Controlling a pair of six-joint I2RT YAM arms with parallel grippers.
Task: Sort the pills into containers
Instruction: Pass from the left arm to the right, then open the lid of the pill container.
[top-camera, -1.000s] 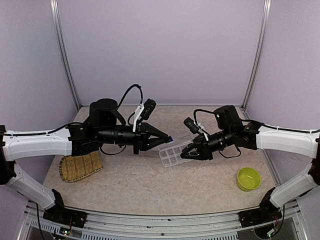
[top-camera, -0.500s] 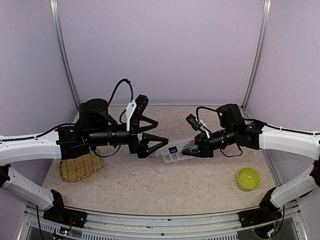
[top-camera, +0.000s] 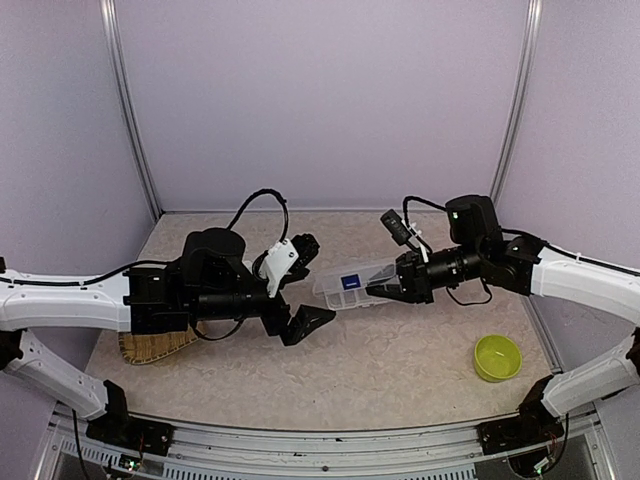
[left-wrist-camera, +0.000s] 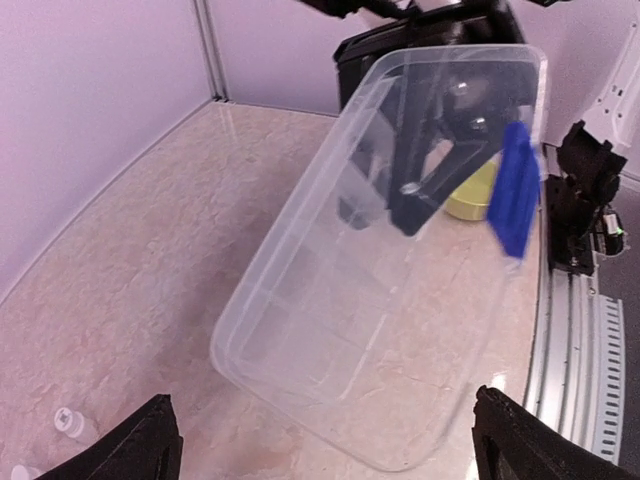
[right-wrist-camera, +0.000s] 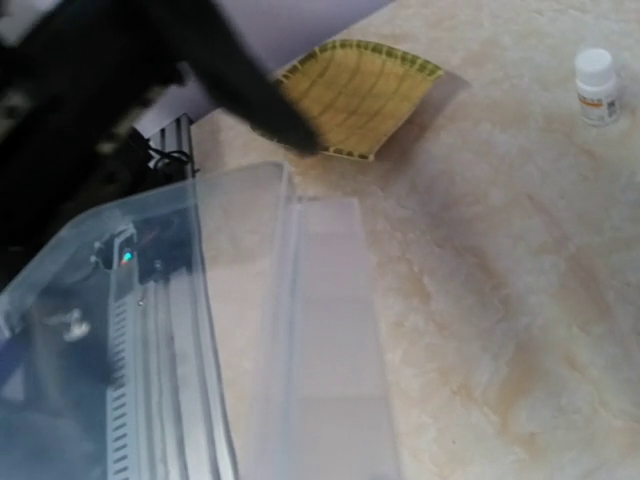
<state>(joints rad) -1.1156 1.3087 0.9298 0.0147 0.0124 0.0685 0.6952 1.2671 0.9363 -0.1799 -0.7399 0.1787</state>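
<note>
**Q:** Left pincer (top-camera: 314, 288)?
**A:** Mine. Jaws wide, holding nothing, just left of the box (top-camera: 345, 289).
**Q:** Right pincer (top-camera: 384, 290)?
**A:** Mine. Clamped on the box's right end, holding it tilted above the table (top-camera: 400, 370).

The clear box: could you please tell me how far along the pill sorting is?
Done: nothing visible; the box holds only a small blue piece. In hand: the right gripper holds it off the table, the left gripper open beside it. Left: all the sorting.
</note>
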